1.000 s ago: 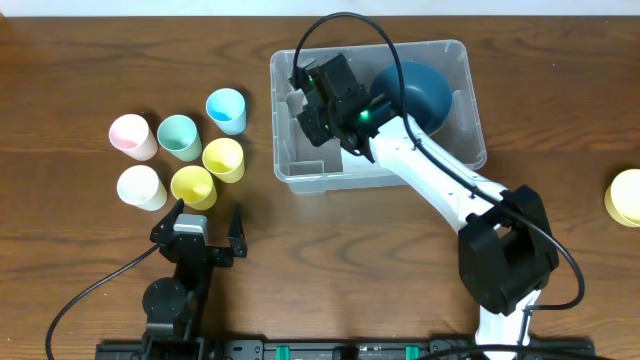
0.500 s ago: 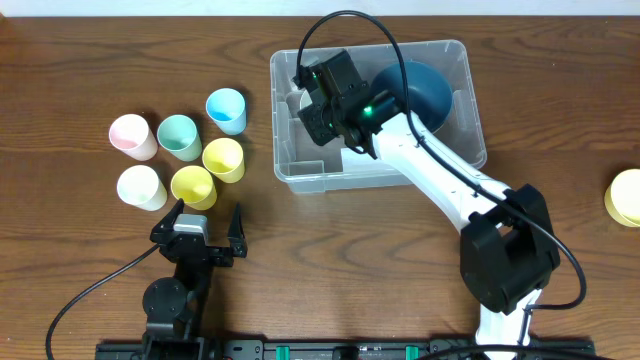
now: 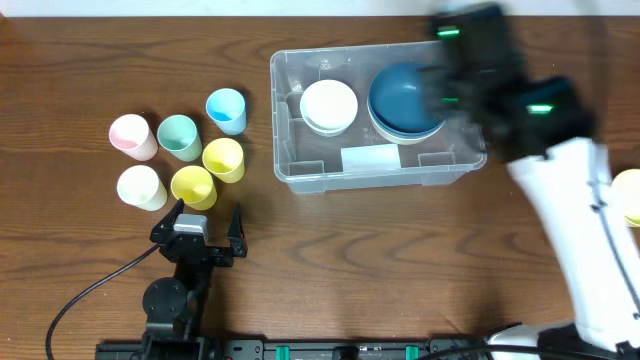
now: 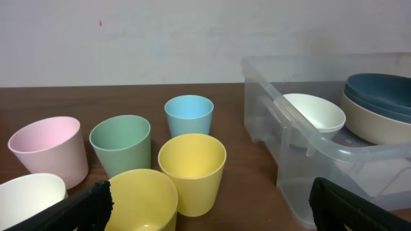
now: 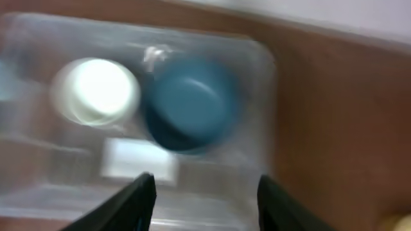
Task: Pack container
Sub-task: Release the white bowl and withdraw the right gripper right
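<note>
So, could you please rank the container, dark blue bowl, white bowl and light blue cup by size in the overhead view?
Largest to smallest:
1. container
2. dark blue bowl
3. white bowl
4. light blue cup
No two look alike in size.

A dark brown wood-grain table [image 3: 80,60] fills the overhead view, its grain running left to right. Behind its far edge stands a plain off-white wall [image 4: 128,38], evenly lit, bearing one tiny red speck [image 4: 100,24] on the left.
</note>
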Controlling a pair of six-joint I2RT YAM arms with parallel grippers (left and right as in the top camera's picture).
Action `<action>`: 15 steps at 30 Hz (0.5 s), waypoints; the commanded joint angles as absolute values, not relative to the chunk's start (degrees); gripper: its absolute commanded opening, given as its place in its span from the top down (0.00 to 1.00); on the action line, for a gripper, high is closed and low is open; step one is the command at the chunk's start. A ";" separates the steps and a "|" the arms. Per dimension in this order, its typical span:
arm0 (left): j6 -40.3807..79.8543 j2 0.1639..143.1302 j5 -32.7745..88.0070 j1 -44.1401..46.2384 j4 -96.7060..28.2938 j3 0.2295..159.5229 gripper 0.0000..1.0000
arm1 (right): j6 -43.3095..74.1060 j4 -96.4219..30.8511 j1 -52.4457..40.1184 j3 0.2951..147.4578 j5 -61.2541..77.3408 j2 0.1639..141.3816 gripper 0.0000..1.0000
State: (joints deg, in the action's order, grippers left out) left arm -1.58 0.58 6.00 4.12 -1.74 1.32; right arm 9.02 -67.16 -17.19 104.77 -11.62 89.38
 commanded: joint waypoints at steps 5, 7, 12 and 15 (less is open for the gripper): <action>-2.33 0.23 6.68 3.77 -3.60 0.23 0.02 | 20.80 -76.20 4.62 103.63 -14.57 90.89 0.43; -2.33 0.23 6.68 3.77 -3.60 0.23 0.02 | 20.80 -76.34 10.70 102.78 -13.96 91.39 0.43; -2.33 0.23 6.70 3.77 -3.60 0.23 0.02 | 20.75 -73.67 20.99 99.48 -15.29 92.44 0.44; -2.33 0.23 6.68 3.77 -3.60 0.23 0.02 | 21.10 -69.10 25.78 94.56 -15.11 92.66 0.44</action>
